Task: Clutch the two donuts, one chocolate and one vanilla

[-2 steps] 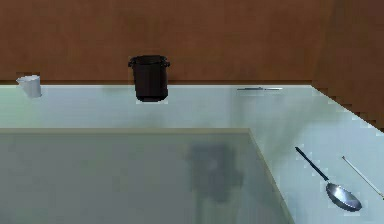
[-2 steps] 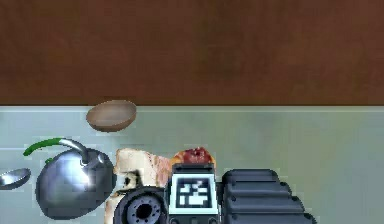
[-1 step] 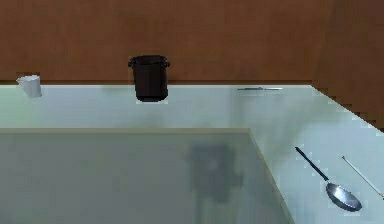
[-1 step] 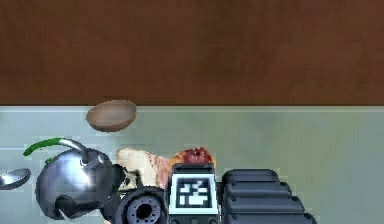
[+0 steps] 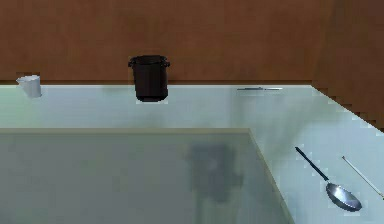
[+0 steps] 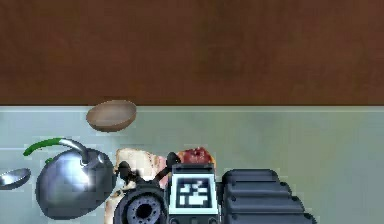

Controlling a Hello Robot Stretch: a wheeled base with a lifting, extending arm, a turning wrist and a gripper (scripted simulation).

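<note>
Lying on the worktop (image 6: 300,140), a pale lump (image 6: 138,162) is seen just right of the steel kettle (image 6: 72,182), with a reddish-brown lump (image 6: 197,156) farther right of it. The fingers (image 6: 170,165) are found by these lumps, right of the kettle; their spacing, and whether anything is held, cannot be told.

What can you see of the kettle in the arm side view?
The kettle has a rounded, shiny grey body that looks like polished metal with bright highlights. A thin handle arches over its top, green at the left end and shiny silver toward the right. It stands upright on the pale countertop at the view's lower left. A spoon's bowl lies just left of it and a pale lumpy thing just right; whether either touches it cannot be told.
</note>
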